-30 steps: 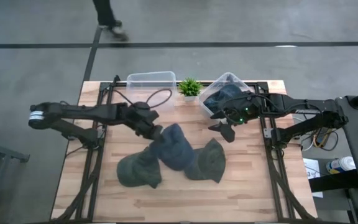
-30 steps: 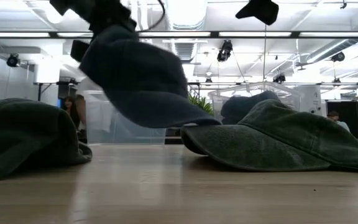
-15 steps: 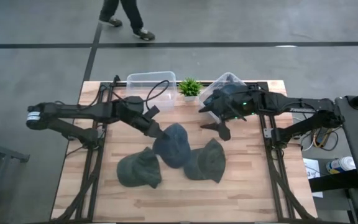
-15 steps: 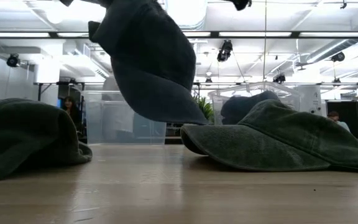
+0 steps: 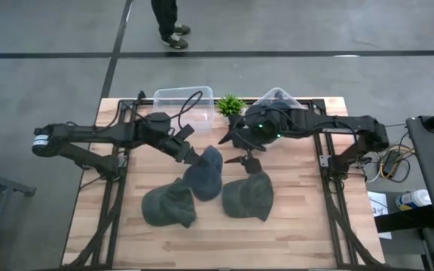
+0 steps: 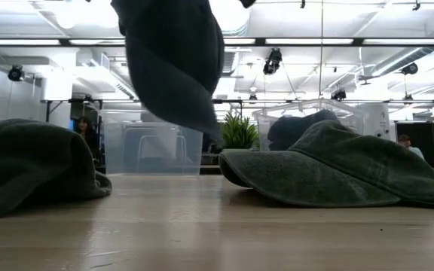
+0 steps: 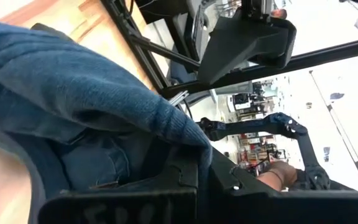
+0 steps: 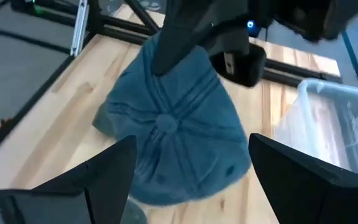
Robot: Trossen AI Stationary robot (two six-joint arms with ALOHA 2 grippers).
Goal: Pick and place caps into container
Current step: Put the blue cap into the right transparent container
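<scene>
Two arms are over my light wooden slatted table (image 5: 292,226) right now. The left gripper (image 5: 189,156) is clenched on the edge of a soft slate-blue fabric cap (image 5: 206,173), and that cap hangs clear of the boards, near the middle of the table; in the low view I see it dangling with its lower edge well above the wood. Through the left wrist camera the blue cloth fills the space just in front of my fingers (image 7: 185,180), pinched tight.

The right gripper (image 5: 246,150) hovers just beside the hanging cap, toward the right, jaws spread wide and gripping nothing. Its wrist camera looks down on the cap's crown and top button between its two parted fingers (image 8: 107,171).

On the boards I have a dark olive-green floppy cap (image 5: 169,206) near the front edge, left of centre, and another olive-green cap (image 5: 249,198) right of centre. They lie apart from each other.

Along the far edge sits a clear plastic tub (image 5: 173,98), left of a small green potted plant (image 5: 230,105). A second clear container (image 5: 276,96), right of the plant, holds something dark blue; the right arm covers part of it.

A person's legs (image 5: 168,22) show on the floor beyond the table.
</scene>
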